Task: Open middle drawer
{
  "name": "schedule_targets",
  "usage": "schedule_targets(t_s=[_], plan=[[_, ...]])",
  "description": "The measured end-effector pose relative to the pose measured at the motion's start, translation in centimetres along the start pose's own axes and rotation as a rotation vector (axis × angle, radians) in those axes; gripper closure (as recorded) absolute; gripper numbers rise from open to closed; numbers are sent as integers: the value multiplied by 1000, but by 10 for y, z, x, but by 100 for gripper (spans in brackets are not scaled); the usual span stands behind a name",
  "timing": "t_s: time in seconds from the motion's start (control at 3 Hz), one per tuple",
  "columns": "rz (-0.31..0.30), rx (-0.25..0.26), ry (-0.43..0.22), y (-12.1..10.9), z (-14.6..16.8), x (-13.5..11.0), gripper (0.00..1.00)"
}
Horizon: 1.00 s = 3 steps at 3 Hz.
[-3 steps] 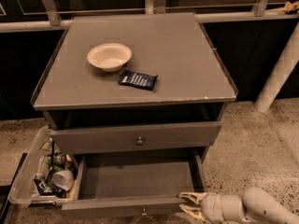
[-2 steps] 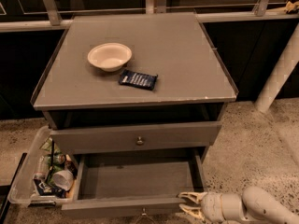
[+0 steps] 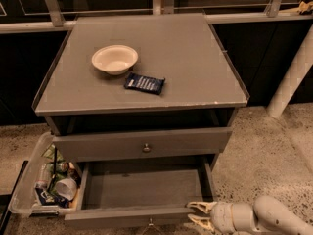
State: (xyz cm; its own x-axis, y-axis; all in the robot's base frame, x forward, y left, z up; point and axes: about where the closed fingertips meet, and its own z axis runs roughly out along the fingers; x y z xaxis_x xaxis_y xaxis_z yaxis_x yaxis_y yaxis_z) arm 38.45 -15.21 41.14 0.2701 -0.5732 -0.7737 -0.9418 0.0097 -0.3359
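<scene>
The middle drawer (image 3: 142, 190) stands pulled well out from the grey cabinet, its plain grey inside open to view and nothing lying in it, its low front panel (image 3: 122, 218) close to the bottom edge of the scene. At the right end of that panel sits the end effector (image 3: 191, 213), its two pale fingers (image 3: 201, 207) spread apart and pointing left toward the drawer's corner; it has hold of nothing that can be made out, and whether the tips touch the panel cannot be told. The robot's pale, rounded arm (image 3: 274, 219) runs off to the lower right behind it. Just above the open drawer, the upper drawer (image 3: 98, 147) shows its flat front with a small round metal knob (image 3: 146, 147) at centre, a dark gap between it and the top. On the grey worktop (image 3: 195, 53) rest a shallow cream bowl (image 3: 115, 59), upright at left of centre, and a dark blue packet (image 3: 144, 83) lying flat just beside it, toward the front. On the speckled floor (image 3: 264, 151) left of the cabinet, a clear plastic bin (image 3: 23, 190) holds cans, a cup and wrappers, pressed against the open drawer's left side. A white post (image 3: 293, 77) leans at the right.
</scene>
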Motion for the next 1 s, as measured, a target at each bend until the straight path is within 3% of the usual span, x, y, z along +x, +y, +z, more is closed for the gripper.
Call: schedule_targets(t_s=[0.33, 0.67, 1.0], plan=[[0, 0, 0, 0, 0, 0, 16], [0, 0, 0, 0, 0, 0, 0], [0, 0, 0, 0, 0, 0, 0]])
